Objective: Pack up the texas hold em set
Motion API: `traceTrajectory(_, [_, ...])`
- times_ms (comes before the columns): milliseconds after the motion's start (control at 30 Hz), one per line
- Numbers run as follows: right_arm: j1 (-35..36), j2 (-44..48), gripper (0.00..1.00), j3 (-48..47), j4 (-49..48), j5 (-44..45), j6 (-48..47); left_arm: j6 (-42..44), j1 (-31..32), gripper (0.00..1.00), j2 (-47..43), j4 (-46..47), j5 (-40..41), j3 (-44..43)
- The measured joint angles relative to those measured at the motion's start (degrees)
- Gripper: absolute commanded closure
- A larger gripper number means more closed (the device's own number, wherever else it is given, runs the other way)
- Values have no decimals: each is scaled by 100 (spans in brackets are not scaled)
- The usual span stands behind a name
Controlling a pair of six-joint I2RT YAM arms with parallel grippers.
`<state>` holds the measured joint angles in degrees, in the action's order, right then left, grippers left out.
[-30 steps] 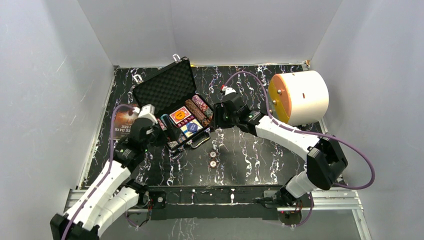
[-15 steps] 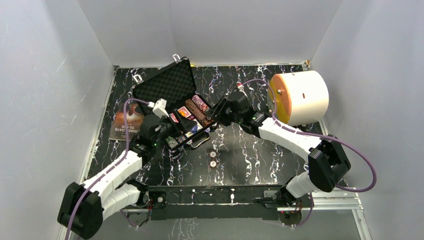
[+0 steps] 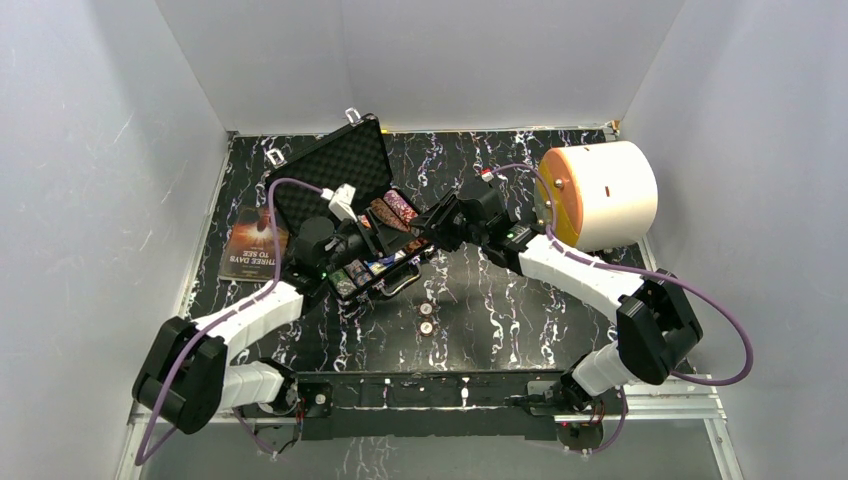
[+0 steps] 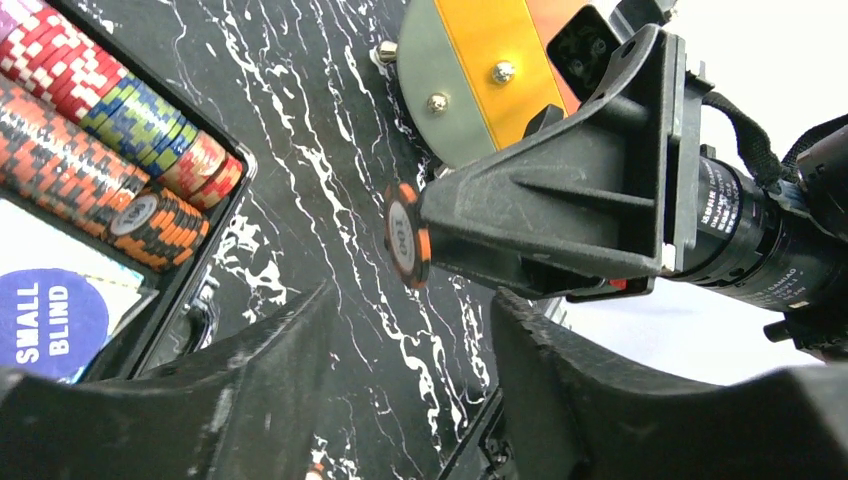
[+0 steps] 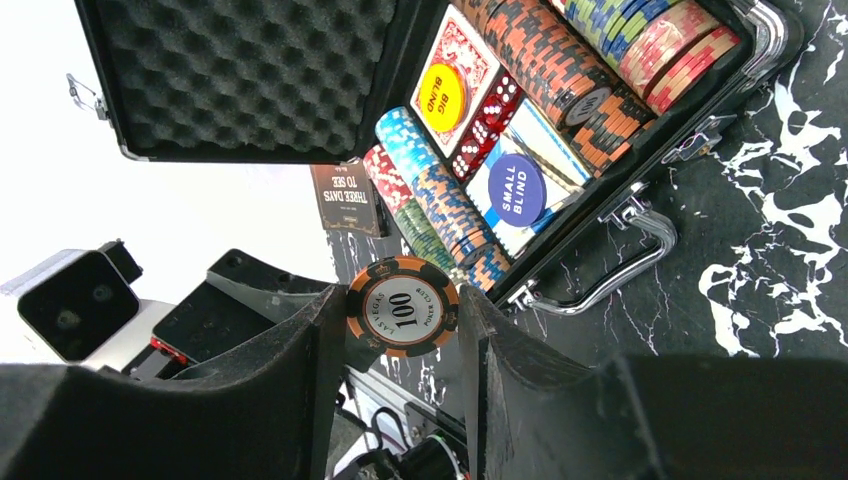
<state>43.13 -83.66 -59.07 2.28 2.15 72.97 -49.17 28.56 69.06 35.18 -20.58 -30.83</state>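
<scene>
The black case lies open, its foam lid up, holding rows of poker chips, card decks, red dice and round blind buttons. My right gripper hovers off the case's right front corner, shut on an orange-and-black 100 chip, which is gripped by its edges. My left gripper reaches across the case's front, facing that chip. In the left wrist view its fingers stand apart just below the chip, with nothing between them.
Two loose chips lie on the black marbled table in front of the case handle. A big white cylinder with an orange face stands at the back right. A dark booklet lies left of the case. White walls enclose the table.
My left arm has swung right across the case's front, up to the right gripper, and its jaws have narrowed. The right gripper has shifted slightly, with the chip still in it.
</scene>
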Motion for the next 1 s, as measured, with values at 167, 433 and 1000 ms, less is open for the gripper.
traceTrajectory(167, [0, 4, 50, 63, -24, -81, 59, -57, 26, 66, 234, 170, -4, -133])
traceTrajectory(433, [0, 4, 49, 85, -24, -107, 120, -105, 81, 72, 490, 203, 44, -168])
traceTrajectory(1000, [-361, -9, 9, 79, -20, -442, -457, 857, 129, 100, 599, -588, 221, -577])
